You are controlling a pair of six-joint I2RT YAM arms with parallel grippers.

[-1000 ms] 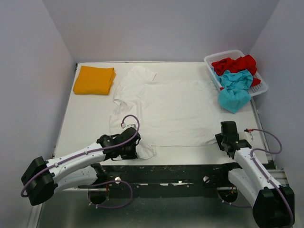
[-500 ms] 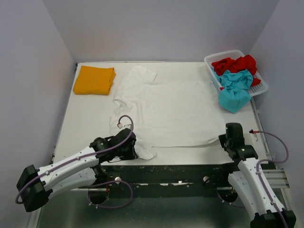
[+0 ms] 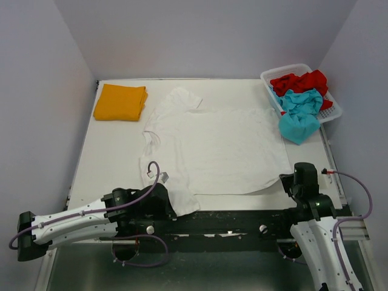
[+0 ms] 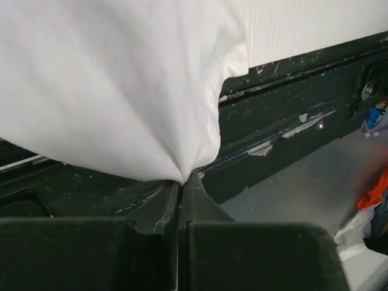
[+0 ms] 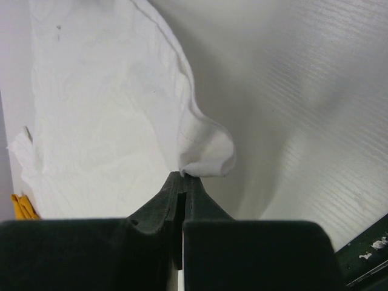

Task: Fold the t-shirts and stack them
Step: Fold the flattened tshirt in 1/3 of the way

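Note:
A white t-shirt [image 3: 212,145] lies spread on the white table, its near edge at the table's front. My left gripper [image 3: 171,205] is shut on the shirt's near left corner [image 4: 182,173], which hangs over the table's front edge. My right gripper [image 3: 290,180] is shut on the shirt's near right hem corner [image 5: 203,160]. A folded orange-yellow t-shirt [image 3: 120,102] lies at the far left. Red [image 3: 300,81] and teal [image 3: 299,114] t-shirts are heaped in the basket at the far right, the teal one spilling over its side.
The white lattice basket [image 3: 333,109] stands at the far right corner. Grey walls close in the table on three sides. The dark metal frame [image 3: 230,219] runs along the front edge, and it also shows in the left wrist view [image 4: 291,115].
The left gripper has drawn back toward the near edge, pulling the white t-shirt's near edge with it. The left corner now hangs past the table's front.

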